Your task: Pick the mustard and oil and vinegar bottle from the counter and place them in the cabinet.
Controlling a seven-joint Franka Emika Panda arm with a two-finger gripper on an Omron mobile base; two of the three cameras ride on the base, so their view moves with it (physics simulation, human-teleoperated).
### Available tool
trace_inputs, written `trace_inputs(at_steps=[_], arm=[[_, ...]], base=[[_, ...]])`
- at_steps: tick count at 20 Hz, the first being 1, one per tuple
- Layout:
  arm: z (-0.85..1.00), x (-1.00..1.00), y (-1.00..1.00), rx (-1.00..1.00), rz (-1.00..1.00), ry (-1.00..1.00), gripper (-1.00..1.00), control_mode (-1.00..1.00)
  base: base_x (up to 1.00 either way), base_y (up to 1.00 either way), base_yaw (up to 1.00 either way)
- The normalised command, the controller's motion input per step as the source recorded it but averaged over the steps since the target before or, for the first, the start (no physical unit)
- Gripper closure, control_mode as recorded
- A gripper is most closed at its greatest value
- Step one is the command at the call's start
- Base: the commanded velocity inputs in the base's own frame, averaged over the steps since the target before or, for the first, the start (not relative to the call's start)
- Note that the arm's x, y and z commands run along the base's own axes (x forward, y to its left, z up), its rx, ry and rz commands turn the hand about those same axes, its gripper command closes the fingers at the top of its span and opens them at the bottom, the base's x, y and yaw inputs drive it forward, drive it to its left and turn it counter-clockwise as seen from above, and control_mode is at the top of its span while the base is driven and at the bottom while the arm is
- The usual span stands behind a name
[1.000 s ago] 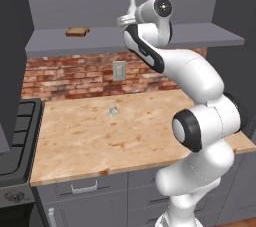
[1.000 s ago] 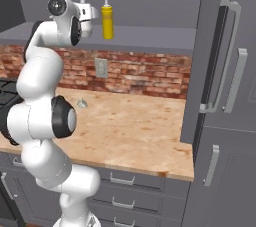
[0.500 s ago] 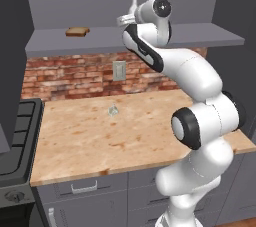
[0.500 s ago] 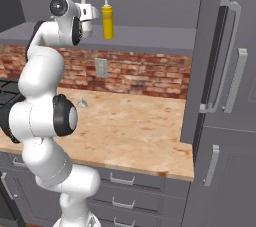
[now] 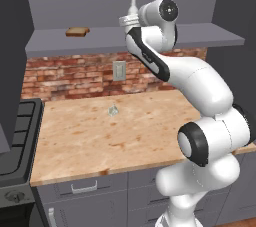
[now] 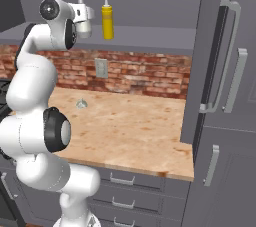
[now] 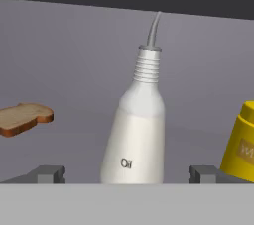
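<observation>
The pale pear-shaped oil and vinegar bottle (image 7: 135,135) stands upright on the floor of the grey cabinet shelf (image 5: 75,42), its pointed top (image 5: 133,2) showing above my hand. My gripper (image 7: 126,173) is open, one fingertip (image 7: 49,173) on each side of the bottle with a gap between each and the bottle. From the sides, the gripper (image 5: 129,20) (image 6: 86,21) sits at the shelf's front edge. The yellow mustard (image 6: 107,18) stands upright on the same shelf just right of the bottle, seen at the right edge (image 7: 240,144) of the hand view.
A slice of bread (image 5: 77,32) (image 7: 22,118) lies on the shelf to the left. A tiny clear glassy object (image 5: 113,111) (image 6: 81,103) sits on the wood counter (image 5: 100,136). A stove (image 5: 15,136) borders the counter's left, and tall grey doors (image 6: 225,96) its right.
</observation>
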Motion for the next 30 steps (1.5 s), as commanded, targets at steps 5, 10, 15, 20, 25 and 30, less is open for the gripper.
trace_inputs(at_steps=[5,10,15,20,25,30], arm=[[0.02,-0.76,0.00,0.02,0.00,-0.06,-1.00,-1.00],[0.00,-0.75,0.00,0.01,0.00,-0.02,-1.00,-1.00],[0.00,-0.74,0.00,0.00,0.00,0.00,-1.00,-1.00],[0.00,-0.74,0.00,0.00,0.00,0.00,-1.00,-1.00],[-0.15,-0.67,0.00,0.00,0.00,0.00,-1.00,-1.00],[-0.39,-0.54,0.00,0.00,0.00,0.04,-1.00,-1.00]], base=[[0.00,0.00,0.00],[0.00,0.00,0.00],[0.00,0.00,0.00],[0.00,0.00,0.00],[0.00,0.00,0.00],[0.00,0.00,0.00]])
